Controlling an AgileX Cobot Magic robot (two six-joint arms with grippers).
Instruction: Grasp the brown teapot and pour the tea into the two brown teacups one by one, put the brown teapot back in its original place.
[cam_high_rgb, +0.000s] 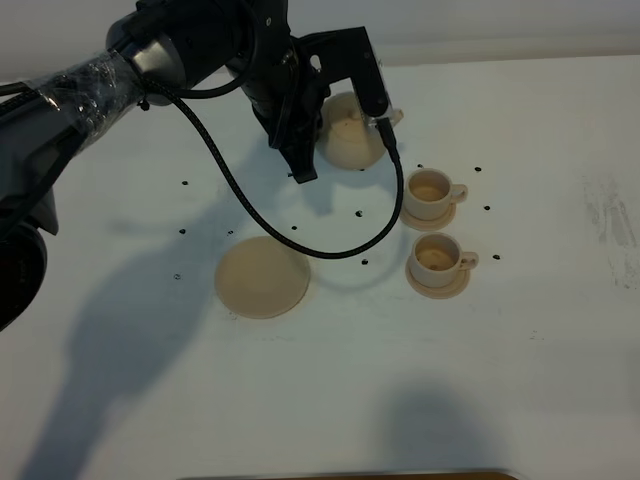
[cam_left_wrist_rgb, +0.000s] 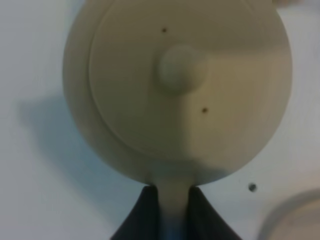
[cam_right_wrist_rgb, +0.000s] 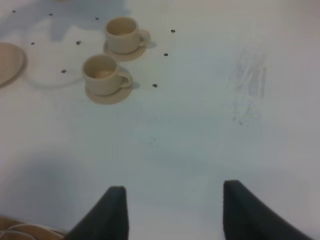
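The brown teapot (cam_high_rgb: 352, 135) is behind the two brown teacups and to their left, away from its large flat saucer (cam_high_rgb: 262, 277). My left gripper (cam_high_rgb: 322, 118) is shut on its loop handle. The left wrist view looks down on the teapot's lid (cam_left_wrist_rgb: 181, 67), with the handle (cam_left_wrist_rgb: 174, 200) pinched between the dark fingers (cam_left_wrist_rgb: 142, 217). The far teacup (cam_high_rgb: 432, 190) and the near teacup (cam_high_rgb: 438, 258) stand on their small saucers. Both also show in the right wrist view, the far teacup (cam_right_wrist_rgb: 122, 34) and the near teacup (cam_right_wrist_rgb: 102, 74). My right gripper (cam_right_wrist_rgb: 172, 210) is open over bare table.
A black cable (cam_high_rgb: 250, 215) loops from the left arm down over the table between the large saucer and the cups. Small dark dots (cam_high_rgb: 358, 213) mark the white tabletop. A scuffed patch (cam_right_wrist_rgb: 248, 82) lies to the right of the cups.
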